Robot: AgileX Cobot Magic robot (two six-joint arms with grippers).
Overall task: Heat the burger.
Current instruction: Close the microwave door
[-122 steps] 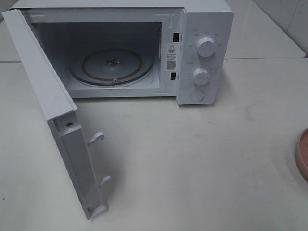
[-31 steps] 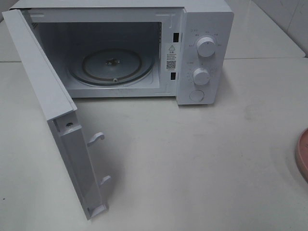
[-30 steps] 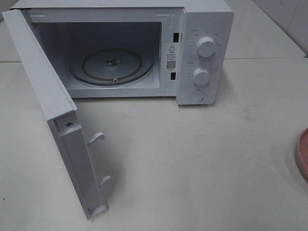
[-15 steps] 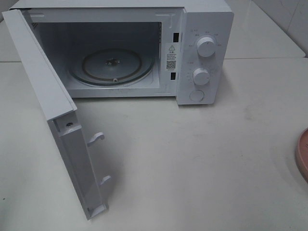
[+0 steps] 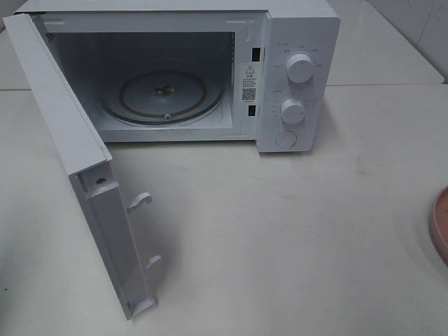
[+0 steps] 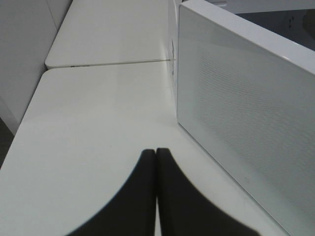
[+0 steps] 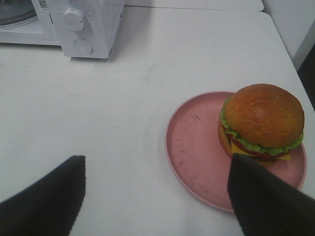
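Note:
The burger point(image 7: 263, 120), with a domed orange bun and a green lettuce layer, sits on one side of a pink plate point(image 7: 192, 147) in the right wrist view. My right gripper point(image 7: 157, 194) is open and empty, just short of the plate, with one black finger point(image 7: 47, 199) off to the side and the other point(image 7: 268, 196) by the plate's near rim. Only the plate's edge point(image 5: 442, 224) shows in the high view, at the far right. My left gripper point(image 6: 156, 151) is shut and empty, beside the outer face of the open microwave door point(image 6: 246, 108).
The white microwave point(image 5: 297, 42) stands at the back with its door point(image 5: 77, 147) swung out to the left. Its glass turntable point(image 5: 164, 94) is bare. Two knobs point(image 5: 299, 68) and a button are on its right panel. The microwave also shows in the right wrist view point(image 7: 93, 24).

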